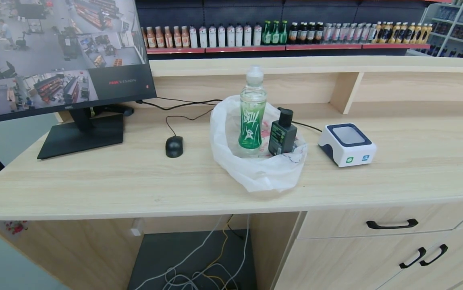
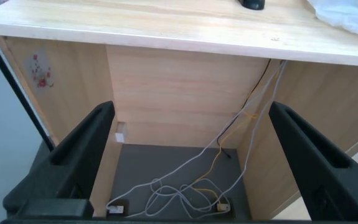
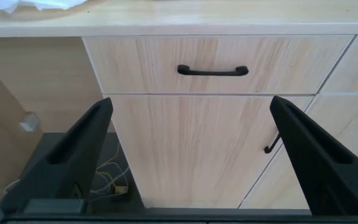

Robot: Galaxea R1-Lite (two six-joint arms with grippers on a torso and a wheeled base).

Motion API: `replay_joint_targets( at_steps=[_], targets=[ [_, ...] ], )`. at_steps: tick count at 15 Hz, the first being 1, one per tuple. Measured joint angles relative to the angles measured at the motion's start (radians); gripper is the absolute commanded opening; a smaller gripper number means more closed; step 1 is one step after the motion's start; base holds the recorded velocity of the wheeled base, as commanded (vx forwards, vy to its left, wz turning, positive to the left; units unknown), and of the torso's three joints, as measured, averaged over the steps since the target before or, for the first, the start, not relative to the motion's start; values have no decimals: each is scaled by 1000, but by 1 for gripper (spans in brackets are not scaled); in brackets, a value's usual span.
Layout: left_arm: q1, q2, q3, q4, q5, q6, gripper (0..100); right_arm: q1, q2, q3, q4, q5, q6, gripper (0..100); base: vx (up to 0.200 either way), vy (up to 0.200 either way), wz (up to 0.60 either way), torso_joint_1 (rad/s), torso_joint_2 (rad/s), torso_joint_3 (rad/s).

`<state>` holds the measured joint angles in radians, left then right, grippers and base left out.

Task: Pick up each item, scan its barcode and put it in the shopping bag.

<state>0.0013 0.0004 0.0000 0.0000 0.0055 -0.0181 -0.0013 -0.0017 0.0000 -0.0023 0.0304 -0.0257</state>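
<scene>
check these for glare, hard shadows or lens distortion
Head view: the light wooden counter bows slightly along its front edge, a wide-lens curve; even light, faint shadow under the white plastic shopping bag. Left wrist view: shaded recess under the counter, open left hand dark. Right wrist view: flat light on the pale wooden drawer, no glare.

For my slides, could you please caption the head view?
Green bottle and pump bottle stand in the shopping bag, scanner alongside.

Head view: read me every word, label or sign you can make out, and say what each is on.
On the monitor: a brand logo, left unquoted.
On the green bottle: white stylised characters, not legible.
On the dark bottle: print too small.
On the scanner: a green and a blue icon, wordless.
On the shelf bottles: labels too small.
</scene>
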Motion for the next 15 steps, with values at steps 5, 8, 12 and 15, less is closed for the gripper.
replay_joint_targets(
  at_steps=[5,8,12,15],
  targets=[
    [0,0,0,1,0,-1,100,-1,0,0,0,-1,0,100,0,-200,0,5,2,0],
    [0,0,0,1,0,-2,100,0,0,0,0,-1,0,100,0,-200,0,4,4,4],
    [0,0,0,0,0,-3,100,0,0,0,0,-1,0,100,0,-200,0,4,4,1],
    [0,0,0,1,0,-4,100,0,0,0,0,-2,0,100,0,-200,0,-1,2,2]
  ],
)
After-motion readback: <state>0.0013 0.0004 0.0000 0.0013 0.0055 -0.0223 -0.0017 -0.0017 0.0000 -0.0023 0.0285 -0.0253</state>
